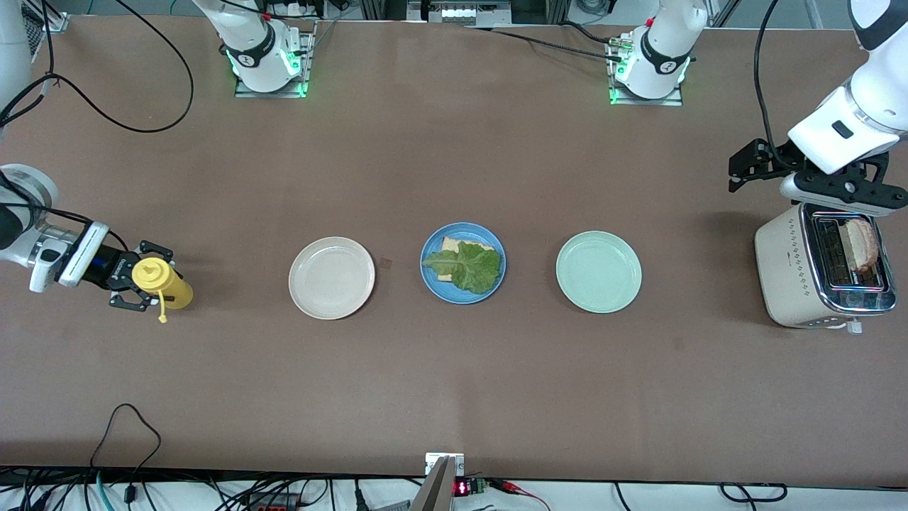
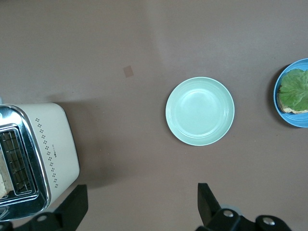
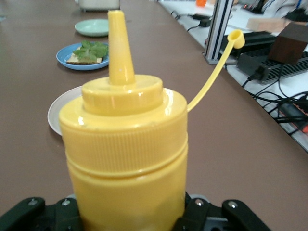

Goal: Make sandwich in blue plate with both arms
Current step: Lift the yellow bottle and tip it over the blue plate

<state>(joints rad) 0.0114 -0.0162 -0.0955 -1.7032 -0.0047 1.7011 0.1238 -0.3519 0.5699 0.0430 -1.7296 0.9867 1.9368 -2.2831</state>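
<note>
The blue plate [image 1: 432,282] lies mid-table between two other plates. On it is one toasted bread slice [image 1: 450,245] with a green lettuce leaf [image 1: 466,267] on top. A second slice [image 1: 862,243] stands in the toaster [image 1: 780,273] at the left arm's end. My left gripper [image 1: 741,169] hangs open beside the toaster, holding nothing [image 2: 142,195]. My right gripper [image 1: 145,277] is shut on a yellow squeeze bottle [image 3: 127,144] at the right arm's end, the bottle's tethered cap hanging open.
A beige plate [image 1: 331,277] lies beside the blue plate toward the right arm's end, a pale green plate [image 1: 599,272] toward the left arm's end. Cables trail along the table's edges.
</note>
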